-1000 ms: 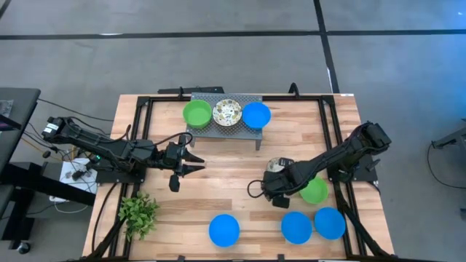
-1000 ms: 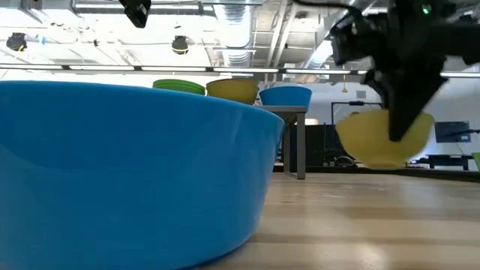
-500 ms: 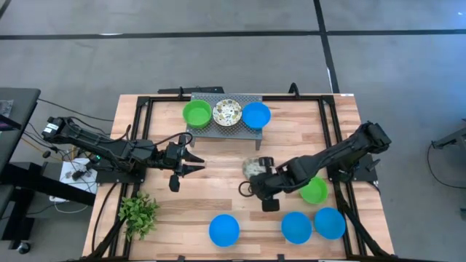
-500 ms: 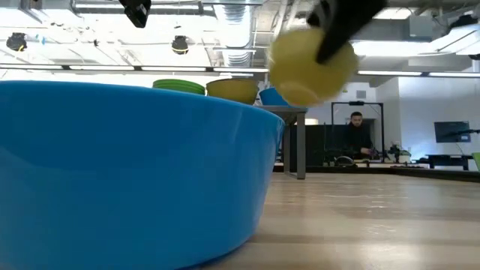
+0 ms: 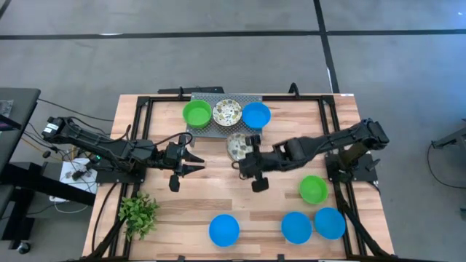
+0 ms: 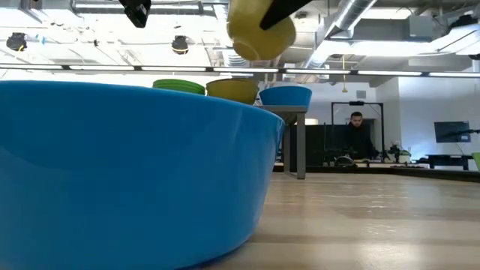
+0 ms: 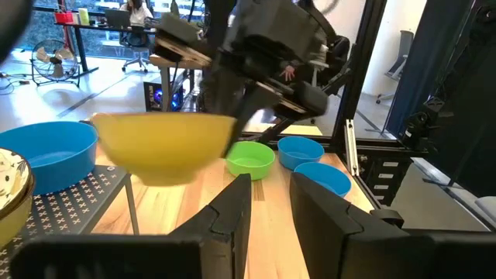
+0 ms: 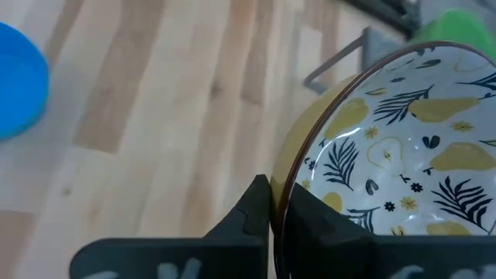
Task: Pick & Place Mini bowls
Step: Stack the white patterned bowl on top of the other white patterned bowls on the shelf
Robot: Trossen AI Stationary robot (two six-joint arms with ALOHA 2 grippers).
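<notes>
Right end effector (image 5: 244, 156) is holding a patterned bowl (image 5: 237, 145) by its rim, one finger inside and one outside the wall, as the right wrist view is showing. The bowl is hanging clear of the tabletop (image 5: 218, 193), just in front of the small mesh rack (image 5: 247, 135) that is carrying a green bowl (image 5: 196, 113), a second patterned bowl (image 5: 227, 112) and a blue bowl (image 5: 255, 115). Judging the step in hand: carrying the bowl to the rack. To do it well, the arm is needing enough height to clear the rack's front edge and the rims already there, and the bowl wants keeping level, since a rim pinch is letting it swing. The rack's three spots are looking taken, so nesting squarely onto the matching bowl seems the likely aim. Left end effector (image 5: 191, 164) is waiting over the tabletop's left side, fingers parted and empty. Other bowls are sitting along the near edge: green (image 5: 314, 189), blue (image 5: 224, 229), blue (image 5: 296, 226), blue (image 5: 330, 223).
</notes>
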